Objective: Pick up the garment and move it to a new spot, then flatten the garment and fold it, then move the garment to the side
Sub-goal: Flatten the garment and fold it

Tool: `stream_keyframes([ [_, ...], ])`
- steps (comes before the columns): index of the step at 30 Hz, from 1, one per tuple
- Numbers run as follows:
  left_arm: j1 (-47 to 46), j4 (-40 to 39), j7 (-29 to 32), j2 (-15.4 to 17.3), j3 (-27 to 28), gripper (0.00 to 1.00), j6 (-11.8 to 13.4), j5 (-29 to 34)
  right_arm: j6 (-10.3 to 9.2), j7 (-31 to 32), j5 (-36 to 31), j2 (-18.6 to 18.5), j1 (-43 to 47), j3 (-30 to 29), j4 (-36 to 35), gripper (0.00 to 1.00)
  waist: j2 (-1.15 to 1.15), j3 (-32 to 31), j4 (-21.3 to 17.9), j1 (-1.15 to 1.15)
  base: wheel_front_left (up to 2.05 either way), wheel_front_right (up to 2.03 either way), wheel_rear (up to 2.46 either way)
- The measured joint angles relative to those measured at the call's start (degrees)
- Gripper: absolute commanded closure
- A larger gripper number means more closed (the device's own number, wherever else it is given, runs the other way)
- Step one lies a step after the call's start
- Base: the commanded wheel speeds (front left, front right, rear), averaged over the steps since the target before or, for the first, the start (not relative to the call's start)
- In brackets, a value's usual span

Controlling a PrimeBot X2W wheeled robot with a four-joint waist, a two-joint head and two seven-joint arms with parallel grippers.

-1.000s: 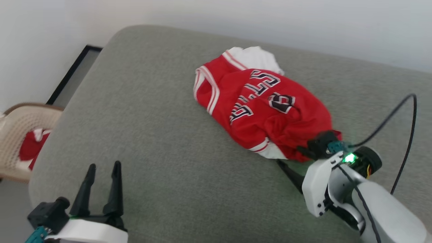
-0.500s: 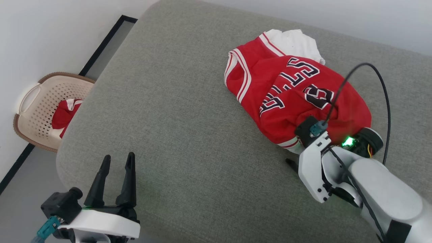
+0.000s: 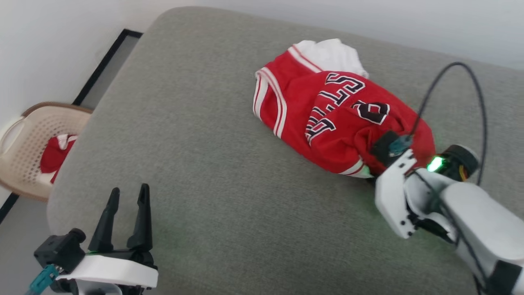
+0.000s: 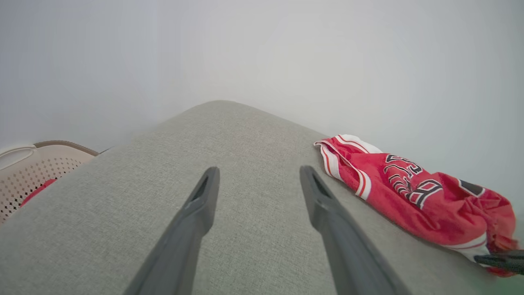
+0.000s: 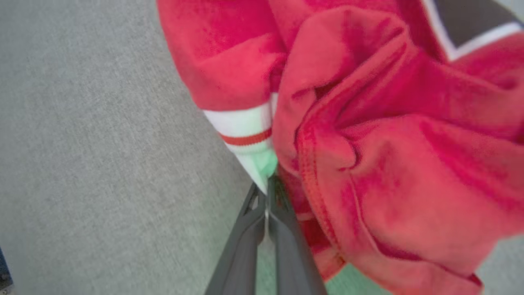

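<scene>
The garment, a red jersey with white striped trim and black lettering, lies crumpled on the right half of the grey cushion. My right gripper is shut on the garment, its two fingers pressed together on the white, red-striped edge nearest me. In the head view the right wrist covers those fingers at the garment's near corner. My left gripper stands open and empty over the cushion's near left part, well away from the garment. The left gripper has bare cushion between its fingers.
A beige perforated basket holding a red cloth sits on the floor off the cushion's left edge. A black cable loops above my right wrist. A pale wall runs behind the cushion.
My right gripper's fingers, spread at the garment's near edge before, have closed on that edge. The head camera has shifted. The left gripper stays open as before.
</scene>
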Motion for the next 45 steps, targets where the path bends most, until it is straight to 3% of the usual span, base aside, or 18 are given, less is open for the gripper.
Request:
stream_keyframes([
  [11, 1.5, -0.8, 0.0, 1.3, 1.9, 0.0, 0.0, 0.3, 0.0, 7.7, 0.7, -5.6, 12.1, -19.7, -10.5, 1.0, 0.0, -1.8, -6.4, 0.0, 0.0, 0.0, 0.0],
  [15, 1.5, -1.0, 0.0, 1.6, 2.1, 0.0, 0.0, 0.3, 0.0, 12.3, -0.7, -5.6, 18.2, -28.9, -12.5, 1.0, 0.0, -2.2, -8.5, 0.0, 0.0, 0.0, 0.0],
  [19, 1.5, -1.0, 0.0, 2.0, 1.8, 0.0, 0.0, 0.3, 0.0, 14.9, -3.0, -2.6, 23.0, -35.7, -13.9, 1.0, 0.0, -2.3, -9.9, 0.0, 0.0, 0.0, 0.0],
  [29, 0.3, -0.4, 0.0, 3.1, 0.4, 0.0, 0.0, 0.3, 0.0, 13.8, -4.8, 4.5, 25.4, -39.9, -7.0, 1.0, 0.0, -2.0, -11.0, 0.0, 0.0, 0.0, 0.0],
  [34, 0.0, 0.0, 0.0, 4.2, -0.7, 0.0, 0.0, -0.1, 0.01, 11.5, -5.0, 5.6, 24.1, -39.2, -2.9, 1.0, 0.0, -2.4, -11.6, 0.0, 0.0, 0.0, 0.0],
  [35, 0.0, 0.1, 0.0, 4.7, -1.2, 0.0, 0.0, -0.2, 0.0, 10.8, -4.8, 6.0, 23.9, -39.3, -2.4, 0.64, 0.0, -2.5, -11.8, 0.0, 0.0, 0.0, 0.0],
  [36, 0.0, 0.2, 0.0, 5.2, -1.5, 0.0, 0.0, -0.5, 0.0, 9.9, -4.8, 6.3, 23.7, -39.2, -2.0, 0.16, 0.0, -2.6, -12.0, 0.0, 0.0, 0.0, 0.0],
  [37, -0.2, 0.3, 0.0, 5.7, -1.9, 0.0, 0.0, -0.7, 0.01, 9.3, -5.0, 6.2, 23.5, -38.8, -1.8, 0.0, 0.0, -2.8, -12.3, 0.0, 0.0, 0.0, 0.0],
  [45, -3.7, 0.4, 1.5, 11.8, -6.8, 0.0, 0.0, -4.8, 0.0, 3.9, -4.5, 7.0, 22.9, -39.5, -4.4, 0.0, 0.0, -4.2, -15.4, 0.0, 0.0, 0.0, 0.0],
])
